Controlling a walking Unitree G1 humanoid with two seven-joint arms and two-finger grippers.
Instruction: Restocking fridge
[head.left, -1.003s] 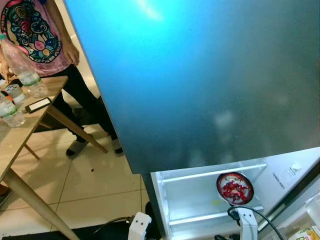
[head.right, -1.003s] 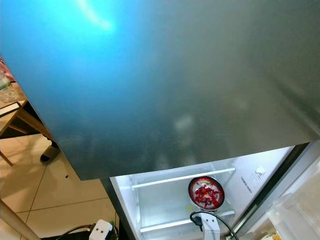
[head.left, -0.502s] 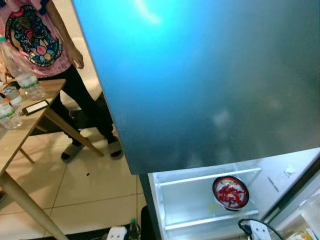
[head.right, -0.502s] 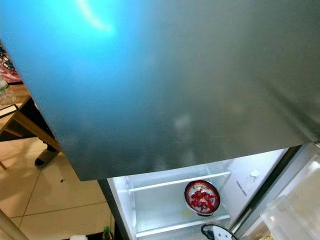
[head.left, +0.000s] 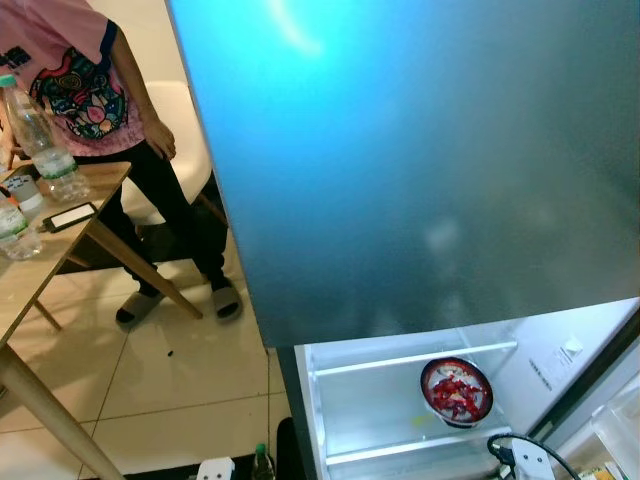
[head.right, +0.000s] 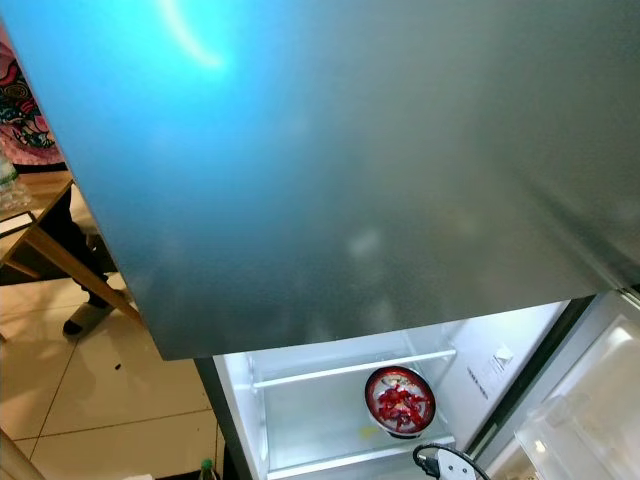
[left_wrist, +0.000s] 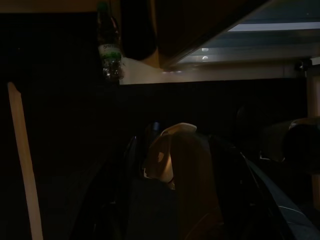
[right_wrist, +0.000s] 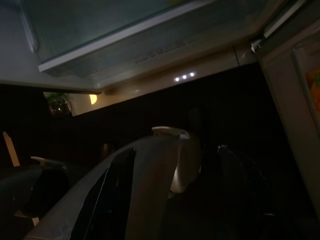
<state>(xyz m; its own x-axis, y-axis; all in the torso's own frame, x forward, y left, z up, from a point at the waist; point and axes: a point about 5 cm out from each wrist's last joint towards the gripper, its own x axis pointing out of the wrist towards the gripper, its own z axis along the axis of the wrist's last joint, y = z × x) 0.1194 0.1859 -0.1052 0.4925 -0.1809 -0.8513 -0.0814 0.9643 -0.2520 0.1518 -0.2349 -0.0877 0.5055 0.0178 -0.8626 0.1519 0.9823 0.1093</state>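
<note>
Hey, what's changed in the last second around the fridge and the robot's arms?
Both arms have dropped toward the bottom edge of the head views: the left arm and right arm now barely show. The camera has also swung, so the scene's shift is not the things moving. The bowl of red food stays on its fridge shelf, and the person still stands by the wooden table.

One bowl (head.left: 456, 390) in one fridge (head.left: 420, 170), two bottles on one table (head.left: 40, 270), one phone (head.left: 68, 215), one person (head.left: 120, 130).

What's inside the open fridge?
On the lit fridge shelf sits one bowl of red food. The big closed door above hides whatever else is inside.
</note>
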